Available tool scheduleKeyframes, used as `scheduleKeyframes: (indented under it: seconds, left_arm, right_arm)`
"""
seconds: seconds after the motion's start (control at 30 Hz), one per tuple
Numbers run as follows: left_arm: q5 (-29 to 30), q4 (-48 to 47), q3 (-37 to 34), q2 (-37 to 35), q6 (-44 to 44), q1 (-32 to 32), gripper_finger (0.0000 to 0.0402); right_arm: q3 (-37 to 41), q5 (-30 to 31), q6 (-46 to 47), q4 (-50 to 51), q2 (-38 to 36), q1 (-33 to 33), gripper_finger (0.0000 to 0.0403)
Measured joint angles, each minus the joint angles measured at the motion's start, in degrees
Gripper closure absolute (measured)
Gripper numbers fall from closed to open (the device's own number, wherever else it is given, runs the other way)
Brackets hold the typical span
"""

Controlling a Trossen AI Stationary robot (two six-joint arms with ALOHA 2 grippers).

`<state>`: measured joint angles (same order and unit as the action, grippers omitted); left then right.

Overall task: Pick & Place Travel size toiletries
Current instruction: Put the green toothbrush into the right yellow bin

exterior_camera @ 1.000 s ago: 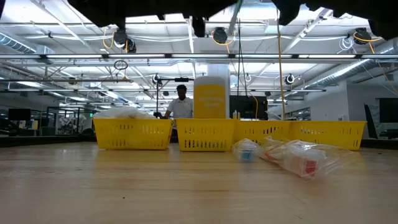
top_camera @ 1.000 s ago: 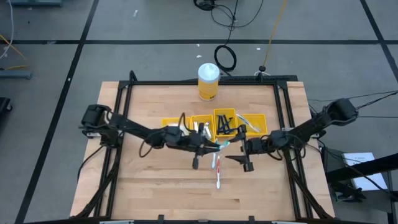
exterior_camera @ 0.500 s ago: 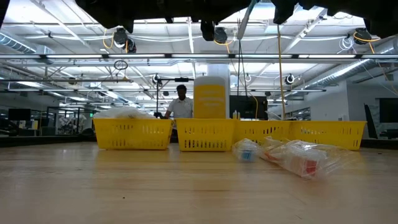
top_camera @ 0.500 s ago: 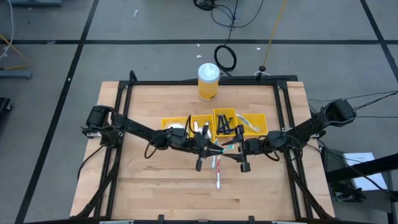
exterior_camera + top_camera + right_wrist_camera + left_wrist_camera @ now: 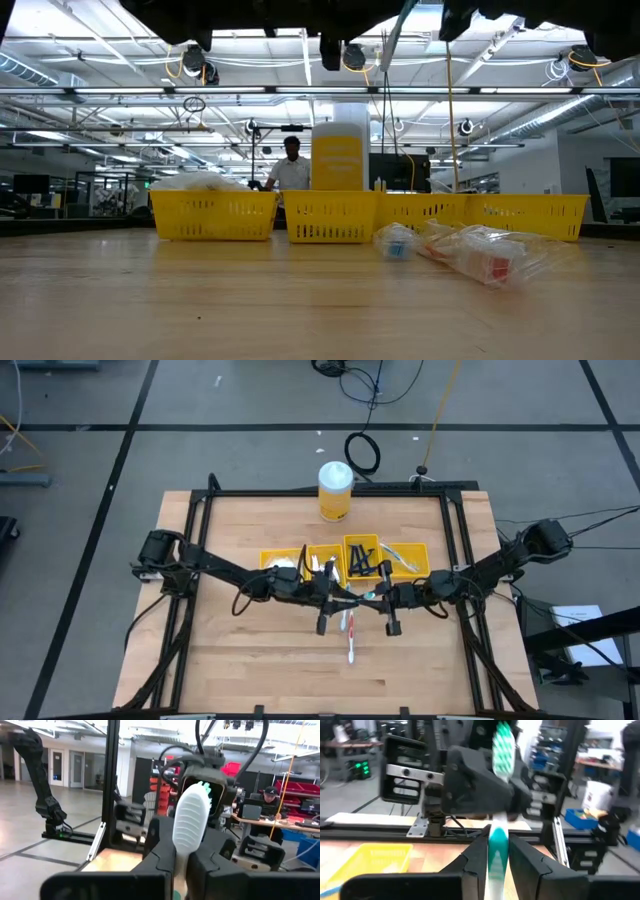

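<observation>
The wooden table (image 5: 250, 650) has its widest bare stretch on the near side of the row of yellow plastic bins (image 5: 345, 560), towards the front edge, and more bare wood to the left of the row, under the left arm. A black frame runs along the table's edges. Behind the row, by the far edge, stands a tall yellow canister with a white lid (image 5: 335, 490).

Just in front of the row, above the table, the two arms meet tip to tip. The left gripper (image 5: 343, 598) and the right gripper (image 5: 380, 598) share one slim white toothbrush with green bristles (image 5: 362, 597), which hangs between them well off the wood. The left fingers (image 5: 475, 855) lie against its handle on both sides, and the right fingers (image 5: 160, 840) are pressed together on it just below the head (the bristled end points towards the right arm).

On the table in front of the row, below the grippers, lie clear-wrapped toothbrushes with red and blue on them (image 5: 350, 635). A person (image 5: 291, 168) stands in the room beyond the row.
</observation>
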<state>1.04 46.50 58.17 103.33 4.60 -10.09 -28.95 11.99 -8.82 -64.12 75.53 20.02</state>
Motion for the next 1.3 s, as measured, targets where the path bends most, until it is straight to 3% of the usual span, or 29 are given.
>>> scheduleKeyframes:
  seconds: [0.13, 0.27, 0.4, 0.67, 0.87, 1.13, 1.3]
  left_arm:
    - [2.76, -0.22, 0.25, -0.33, 1.99, 0.01, 0.0287]
    - [3.34, -1.98, 2.44, -0.42, 1.37, -0.22, 0.0219]
    - [5.06, -10.69, 4.99, -2.70, 1.10, -0.66, 0.0157]
    - [12.82, -34.64, 7.13, -15.81, 4.94, -3.26, 0.0105]
    - [19.64, -40.88, 7.08, -20.98, 3.56, -7.26, 0.0109]
    - [26.41, -47.59, 6.97, -20.11, 6.18, -8.43, 0.0128]
    - [28.60, -50.78, 6.91, -19.28, 9.04, -8.11, 0.0124]
  right_arm:
    - [0.02, 0.17, 0.72, 1.90, 0.00, -0.84, 0.0393]
    - [0.02, 1.13, 1.17, 3.58, -0.18, -1.70, 0.0393]
    - [-0.11, 4.78, 0.36, 9.35, -2.61, -1.74, 0.0393]
    - [-0.04, 27.96, 3.38, 38.98, -15.19, -1.43, 0.0393]
    - [0.02, 45.59, 13.51, 61.59, -20.67, -1.83, 0.0393]
    - [0.13, 46.21, 27.16, 79.86, -22.51, -6.79, 0.0391]
    - [0.13, 38.86, 31.12, 85.01, -22.56, -9.65, 0.0389]
